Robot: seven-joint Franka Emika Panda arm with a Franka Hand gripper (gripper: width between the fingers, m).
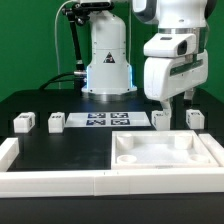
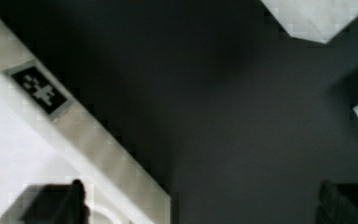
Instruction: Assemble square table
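The square table's slab lies at the front on the exterior view's right, rim up. Four small white legs stand in a row behind it: two on the left and two on the right. My gripper hangs open and empty just above the table, between the two right legs and behind the slab. In the wrist view the open gripper is over bare dark table. The slab's tagged side runs beside one fingertip. A white corner, probably a leg, shows at the frame's edge.
The marker board lies flat between the leg pairs. The robot's base stands behind it. Long white border rails run along the front and the exterior view's left. A green wall is at the back.
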